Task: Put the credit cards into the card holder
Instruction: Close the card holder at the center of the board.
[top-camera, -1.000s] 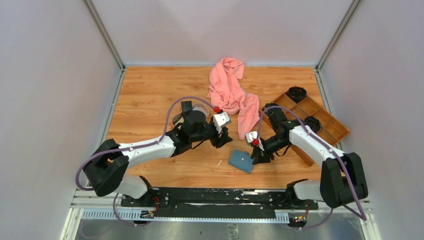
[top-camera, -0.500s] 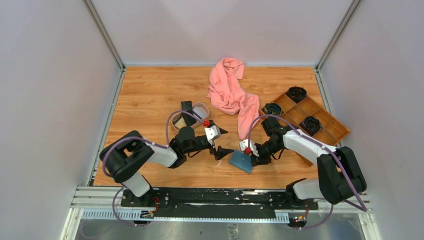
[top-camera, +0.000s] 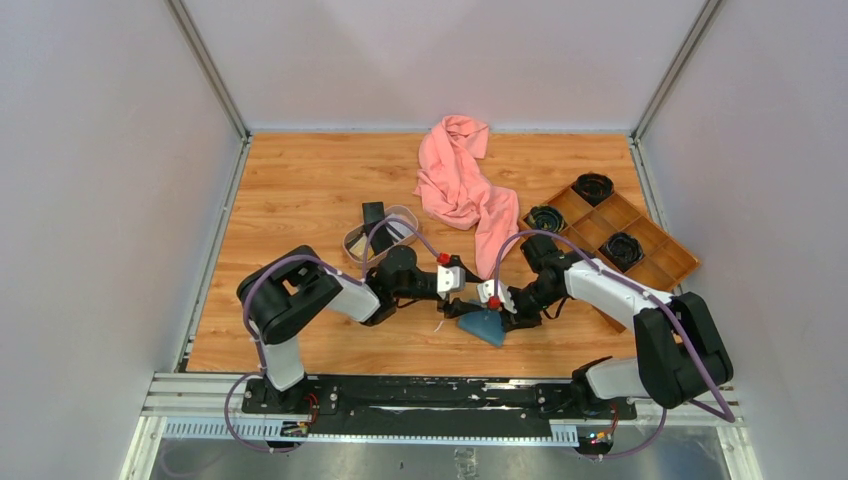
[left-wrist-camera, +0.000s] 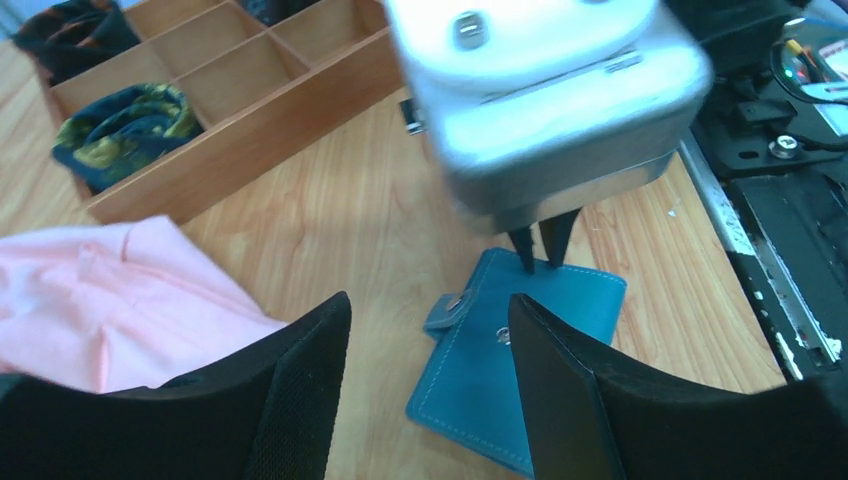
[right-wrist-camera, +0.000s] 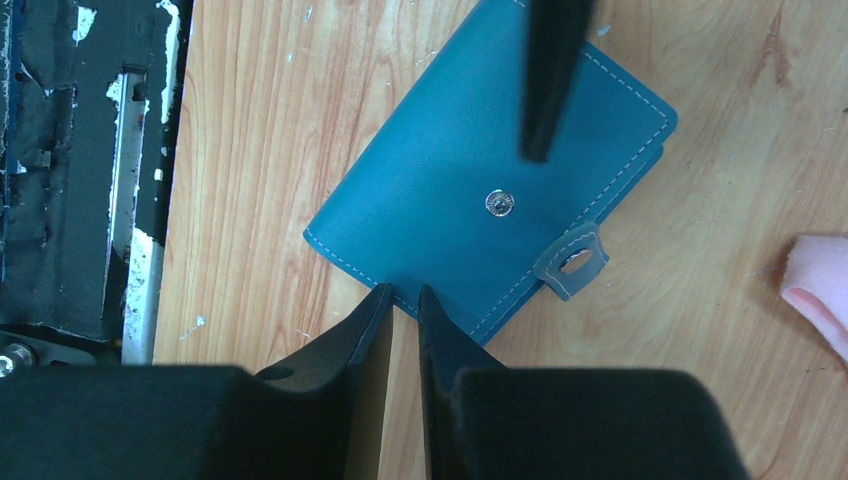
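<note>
First, top view, holder (top-camera: 484, 326): we see it flat on the table (top-camera: 300, 180), near the front edge, between the two grippers.
Top view, left gripper (top-camera: 460, 306): low at the holder's left side; the fingers are too small here to judge.
Top view, right gripper (top-camera: 512, 318): low at the holder's right side.
Top view, cards (top-camera: 374, 213): a black one sticks out of the oval tray (top-camera: 350, 240), behind the left arm, apart from the holder.
Top view, rest: pink cloth (top-camera: 462, 185) at the back; wooden tray (top-camera: 612, 212) at the right.
Left wrist, left gripper (left-wrist-camera: 428, 300): fingers spread wide, holding nothing; we see the holder (left-wrist-camera: 480, 380) between them, lower down.
Left wrist, right gripper (left-wrist-camera: 538, 255): its thin tips are close together and touch the holder's far edge.
Left wrist, tab (left-wrist-camera: 447, 310): unfastened, lying beside the snap (left-wrist-camera: 503, 336).
Right wrist, right gripper (right-wrist-camera: 402, 300): fingers drawn almost together, only a thin slit between; tips at the holder's (right-wrist-camera: 470, 180) near edge; we cannot tell if they pinch it.
Right wrist, holder: folded shut, tab (right-wrist-camera: 572, 262) loose beside the snap (right-wrist-camera: 497, 203); one dark left finger (right-wrist-camera: 548, 80) over its far part.
</note>
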